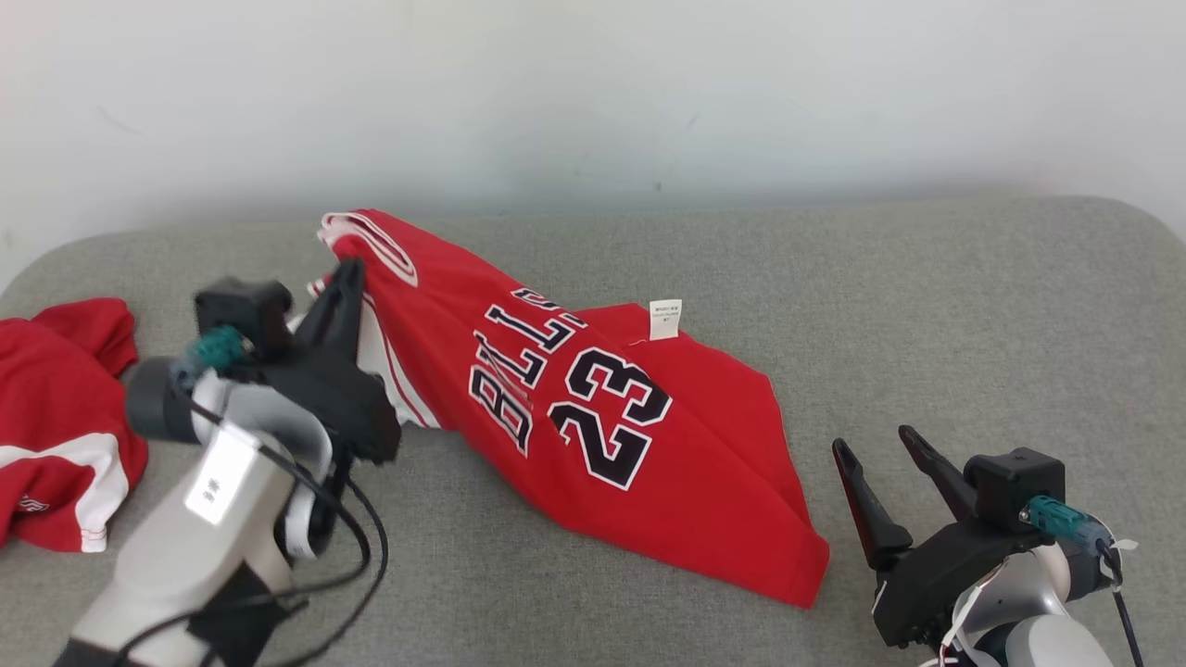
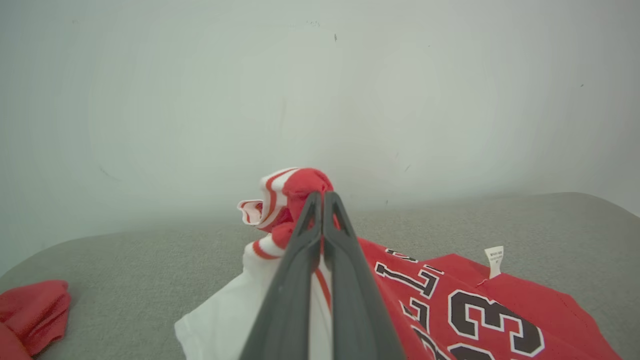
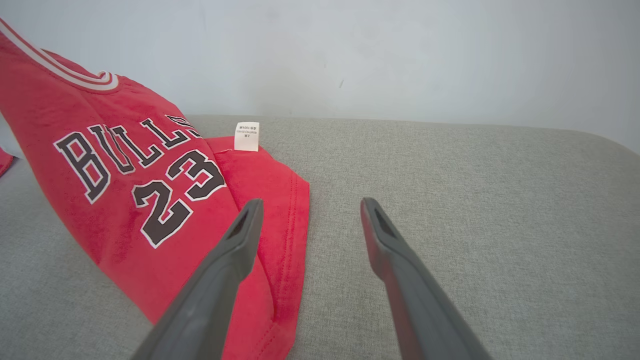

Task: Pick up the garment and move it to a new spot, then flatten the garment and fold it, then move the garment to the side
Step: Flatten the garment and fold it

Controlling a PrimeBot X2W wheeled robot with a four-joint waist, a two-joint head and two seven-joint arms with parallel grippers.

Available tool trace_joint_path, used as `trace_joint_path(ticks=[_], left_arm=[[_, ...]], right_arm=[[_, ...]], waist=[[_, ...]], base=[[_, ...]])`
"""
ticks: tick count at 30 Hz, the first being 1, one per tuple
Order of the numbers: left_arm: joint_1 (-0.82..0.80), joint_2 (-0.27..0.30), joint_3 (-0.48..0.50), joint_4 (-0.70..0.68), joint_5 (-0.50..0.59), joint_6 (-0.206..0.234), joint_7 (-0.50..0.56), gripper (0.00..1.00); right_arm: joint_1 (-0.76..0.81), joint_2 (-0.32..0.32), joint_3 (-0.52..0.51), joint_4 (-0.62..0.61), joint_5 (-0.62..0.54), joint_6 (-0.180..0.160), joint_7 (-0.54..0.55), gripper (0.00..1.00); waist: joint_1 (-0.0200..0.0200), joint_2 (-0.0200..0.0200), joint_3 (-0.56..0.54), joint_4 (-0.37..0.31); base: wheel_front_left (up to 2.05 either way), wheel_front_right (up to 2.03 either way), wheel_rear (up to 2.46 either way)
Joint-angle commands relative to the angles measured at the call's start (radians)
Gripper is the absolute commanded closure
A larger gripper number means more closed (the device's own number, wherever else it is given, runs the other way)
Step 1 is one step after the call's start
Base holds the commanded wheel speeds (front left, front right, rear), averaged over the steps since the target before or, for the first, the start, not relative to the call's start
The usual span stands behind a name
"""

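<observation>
Nearest in the head view, the left gripper (image 1: 350, 270) is pressed together on the shoulder strap of the red jersey (image 1: 593, 417). It holds that end up off the grey table top, while the rest slopes down and lies rumpled on it, roughly mid-table. At the lower right the right gripper (image 1: 871, 443) hangs with its fingers spread, just beside the jersey's hem and touching nothing. Another red garment (image 1: 56, 417) lies at the far left, apart from the jersey.

From the left wrist, the two fingers meet on a bunch of red-and-white trim (image 2: 287, 192), with the number panel sloping away below.

From the right wrist, the spread fingers frame bare table top, the hem beside one finger, and a white label (image 3: 247, 136) sticks up.

I'd judge the pick-up only begun: moving, flattening, folding and setting aside are all left
</observation>
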Motion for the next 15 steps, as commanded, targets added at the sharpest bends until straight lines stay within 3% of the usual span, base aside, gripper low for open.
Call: trace_joint_path(ticks=[1,11,15], left_arm=[[0.036,0.027,-0.007,-0.058,0.017,0.033,0.02,1.0],[0.254,0.147,-0.058,-0.534,0.027,0.222,0.2,1.0],[0.312,0.18,-0.064,-0.624,0.014,0.259,0.235,1.0]], right_arm=[[0.005,0.0,0.001,0.002,0.014,0.0,-0.003,0.0],[0.015,0.0,-0.017,0.008,0.01,0.0,-0.007,0.0],[0.01,0.0,-0.017,0.009,0.008,0.0,-0.005,0.0]], waist=[[0.0001,0.0,-0.012,0.006],[0.0001,0.0,-0.02,-0.008],[0.0001,0.0,-0.016,-0.015]], base=[[0.0,0.0,0.0],[0.0,0.0,0.0],[0.0,0.0,0.0]])
